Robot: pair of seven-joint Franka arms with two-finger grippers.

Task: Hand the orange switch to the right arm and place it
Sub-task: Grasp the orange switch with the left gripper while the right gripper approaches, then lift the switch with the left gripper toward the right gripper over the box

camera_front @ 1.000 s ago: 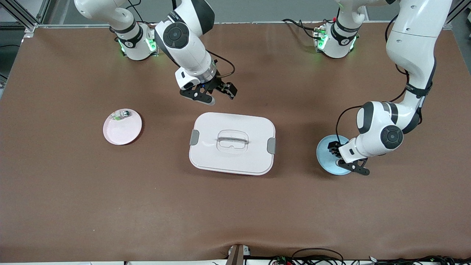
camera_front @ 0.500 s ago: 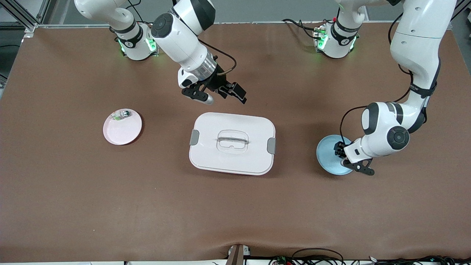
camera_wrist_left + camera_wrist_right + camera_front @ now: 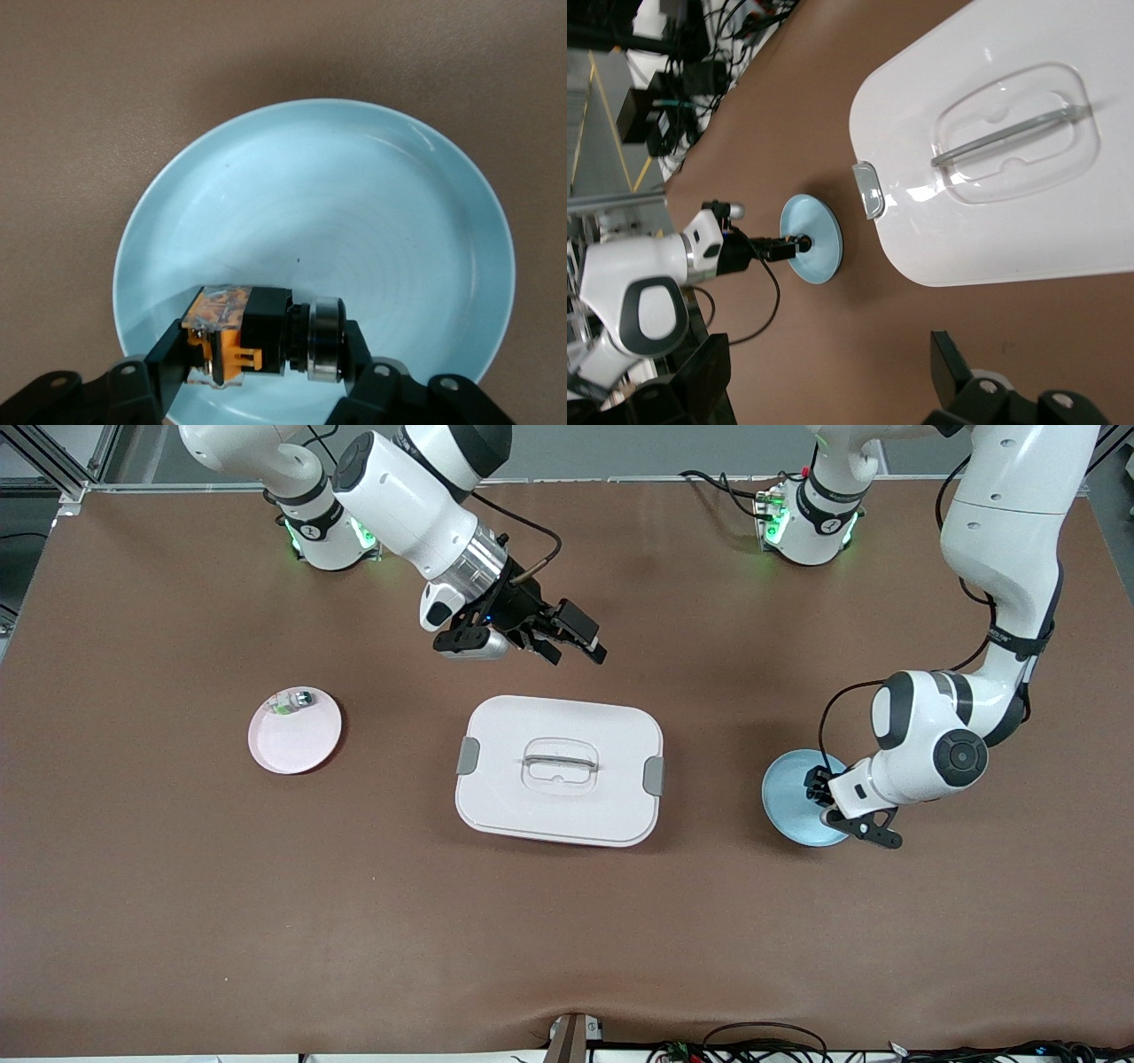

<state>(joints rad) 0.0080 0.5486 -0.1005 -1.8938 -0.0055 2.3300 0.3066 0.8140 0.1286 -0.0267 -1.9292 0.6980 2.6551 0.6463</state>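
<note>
The orange switch (image 3: 248, 329), black with orange marks and a silver ring, is clamped between the fingers of my left gripper (image 3: 264, 343). The gripper is low over the light blue plate (image 3: 354, 195), near that plate's edge. In the front view the left gripper (image 3: 817, 795) is over the blue plate (image 3: 787, 808) at the left arm's end of the table; the switch is hidden there. My right gripper (image 3: 574, 652) is open and empty, in the air over the bare table farther from the front camera than the white container. Its open fingers (image 3: 950, 365) show in the right wrist view.
A white lidded container (image 3: 560, 771) with a clear handle sits mid-table, also in the right wrist view (image 3: 992, 159). A pink plate (image 3: 297, 742) at the right arm's end holds a small clear-and-green part (image 3: 289, 702). The blue plate shows in the right wrist view (image 3: 822, 257).
My right gripper has swung toward the left arm's end and turned. My left gripper has shifted slightly over the blue plate.
</note>
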